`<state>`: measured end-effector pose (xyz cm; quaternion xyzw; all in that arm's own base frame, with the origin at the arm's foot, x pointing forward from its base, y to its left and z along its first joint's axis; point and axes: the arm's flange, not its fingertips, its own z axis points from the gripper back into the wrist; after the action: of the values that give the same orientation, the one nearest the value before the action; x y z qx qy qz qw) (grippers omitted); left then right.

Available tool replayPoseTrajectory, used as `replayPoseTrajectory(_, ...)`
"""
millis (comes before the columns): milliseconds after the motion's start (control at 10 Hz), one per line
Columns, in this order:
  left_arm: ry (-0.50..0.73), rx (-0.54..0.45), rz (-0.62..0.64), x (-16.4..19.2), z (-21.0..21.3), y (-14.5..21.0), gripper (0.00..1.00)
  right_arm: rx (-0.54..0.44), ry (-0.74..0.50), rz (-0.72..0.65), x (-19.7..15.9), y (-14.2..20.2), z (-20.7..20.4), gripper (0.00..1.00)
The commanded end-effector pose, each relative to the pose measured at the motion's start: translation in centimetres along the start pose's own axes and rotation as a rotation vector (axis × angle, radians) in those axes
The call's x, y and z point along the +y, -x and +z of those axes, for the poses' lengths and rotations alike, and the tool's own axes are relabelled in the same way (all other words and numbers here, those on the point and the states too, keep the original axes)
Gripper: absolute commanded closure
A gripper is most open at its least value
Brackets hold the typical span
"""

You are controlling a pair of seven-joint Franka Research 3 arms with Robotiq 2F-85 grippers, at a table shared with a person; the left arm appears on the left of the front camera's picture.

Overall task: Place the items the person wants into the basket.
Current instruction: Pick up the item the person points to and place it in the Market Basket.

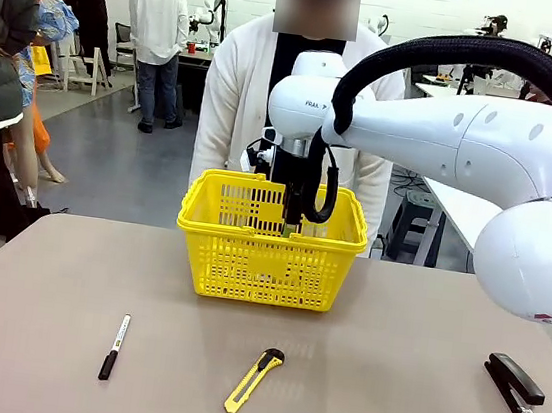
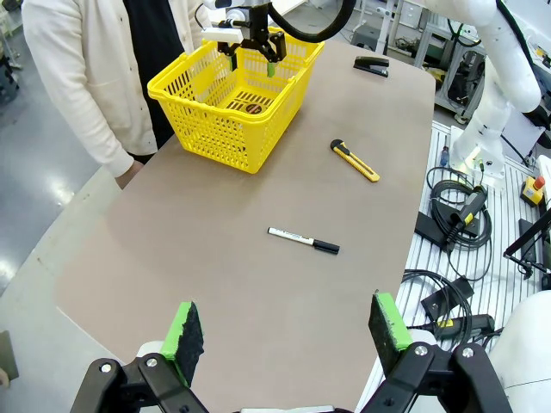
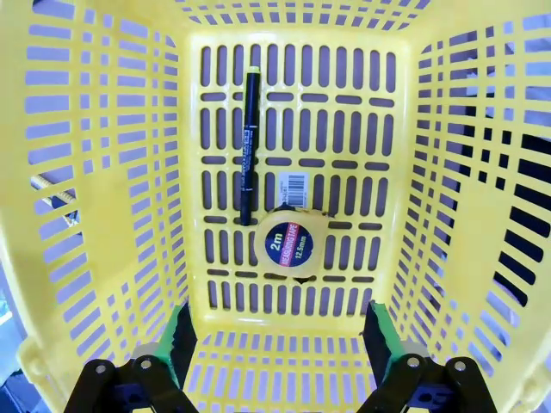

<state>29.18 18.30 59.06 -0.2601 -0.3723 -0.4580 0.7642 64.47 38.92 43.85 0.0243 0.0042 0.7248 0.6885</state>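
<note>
I see the yellow plastic lattice-sided shopping basket [image 1: 249, 264] standing at the far middle of the grey-brown table [image 1: 383, 401], just in front of the person in the white cardigan [image 1: 234, 101]. On its floor lie the slim black pen with a yellow tip [image 3: 249, 146] and the small round yellow-and-black tape measure [image 3: 289, 243], the pen's lower end just beside the tape's upper left edge.

My right gripper [image 3: 278, 323] hangs inside the basket's mouth above them, jaws spread wide with nothing between the green pads. My left gripper [image 2: 286, 327] hovers over the near table edge, likewise released and empty.

The black stapler [image 1: 513, 386] lies on the table at my near right, well apart from the basket. A yellow-and-black utility knife [image 1: 255, 380] lies near the middle front, and a white-barrelled marker with a black cap [image 1: 115, 345] to its left. My right arm's white forearm and black cable cross the front view, covering the basket's rear rim and part of the person.
</note>
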Motion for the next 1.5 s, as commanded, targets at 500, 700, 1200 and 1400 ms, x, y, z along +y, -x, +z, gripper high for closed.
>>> replayPoseTrajectory(500,0.0,-0.012,-0.006,-0.1,0.1,0.0,0.0,-0.096,0.027,-0.446,17.6,11.2,10.5,0.0)
replayPoseTrajectory(700,0.0,-0.012,-0.006,-0.1,0.1,0.0,0.0,-0.13,0.025,-0.585,23.0,15.3,10.1,0.0)
replayPoseTrajectory(1200,0.0,-0.012,-0.006,-0.1,0.1,0.0,0.0,-0.177,0.048,-0.742,25.7,22.1,6.2,0.0)
replayPoseTrajectory(1400,0.0,-0.012,-0.006,-0.1,0.1,0.0,0.0,-0.145,0.069,-0.759,25.4,22.2,5.7,0.0)
